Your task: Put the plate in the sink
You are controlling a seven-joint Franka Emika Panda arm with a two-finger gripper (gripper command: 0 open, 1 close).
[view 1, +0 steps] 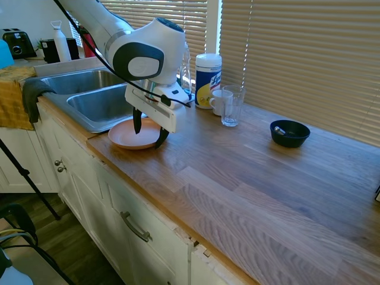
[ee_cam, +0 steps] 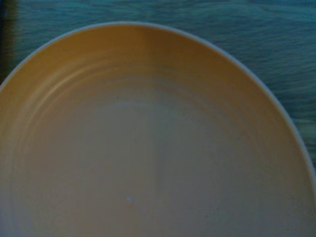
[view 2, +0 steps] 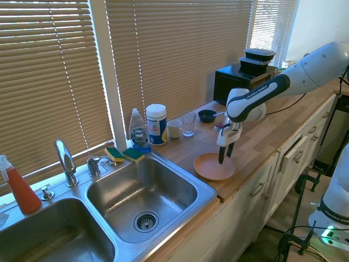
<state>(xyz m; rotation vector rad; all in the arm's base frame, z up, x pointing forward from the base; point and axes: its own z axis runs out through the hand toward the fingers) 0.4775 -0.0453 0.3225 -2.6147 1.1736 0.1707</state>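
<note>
Round shallow salmon-pink plate (view 1: 133,135) lies flat on the wooden countertop (view 1: 249,172) at its front edge, just beside the stainless steel double-basin sink (view 2: 117,215), not in it. Two-finger gripper (view 1: 149,134) points down over the plate, fingers spread wide, one above the plate's middle, the other at its rim; contact not clear. Farther back: clear drinking glass (view 1: 231,105), white mug (view 1: 218,101), small dark bowl (view 1: 290,133).

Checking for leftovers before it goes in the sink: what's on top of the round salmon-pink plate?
The round salmon-pink plate looks bare, no food visible. The gripper stands over it with fingers apart, hiding a small patch; the wooden countertop lies underneath.
</note>
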